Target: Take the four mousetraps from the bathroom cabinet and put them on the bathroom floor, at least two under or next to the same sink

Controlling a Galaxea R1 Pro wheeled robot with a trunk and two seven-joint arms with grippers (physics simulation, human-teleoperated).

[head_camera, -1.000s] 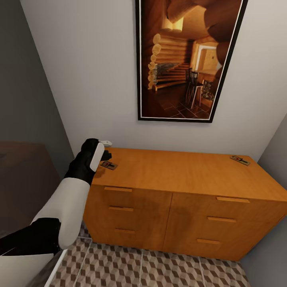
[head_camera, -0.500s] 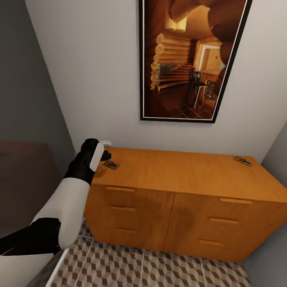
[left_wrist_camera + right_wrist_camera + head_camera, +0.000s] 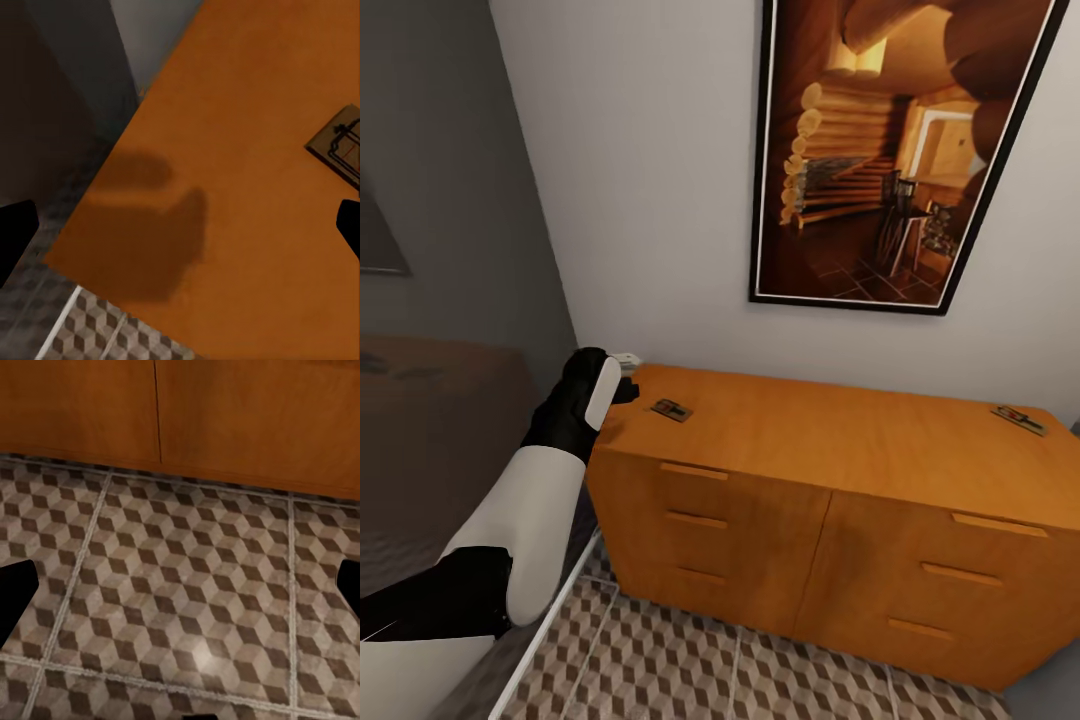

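two mousetraps lay on cabinet (image 3: 840,440) top: one (image 3: 671,409) near left gripper (image 3: 622,378), other (image 3: 1019,418) at far right end. left gripper open, empty; right gripper (image 3: 180,585) open over floor (image 3: 180,607). traps judged light, stiff, thin; pinch long edges.

Orange-brown cabinet (image 3: 840,450), cube-patterned brown-beige floor (image 3: 180,585), seemingly dark-brown mousetrap (image 3: 671,409)

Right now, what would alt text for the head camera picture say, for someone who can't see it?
A robot's left arm reaches its tool over the left end of a low orange-brown cabinet, near a small mousetrap. A second mousetrap lies at the far right end. A framed picture of log stairs hangs above, and cube-patterned floor shows below.
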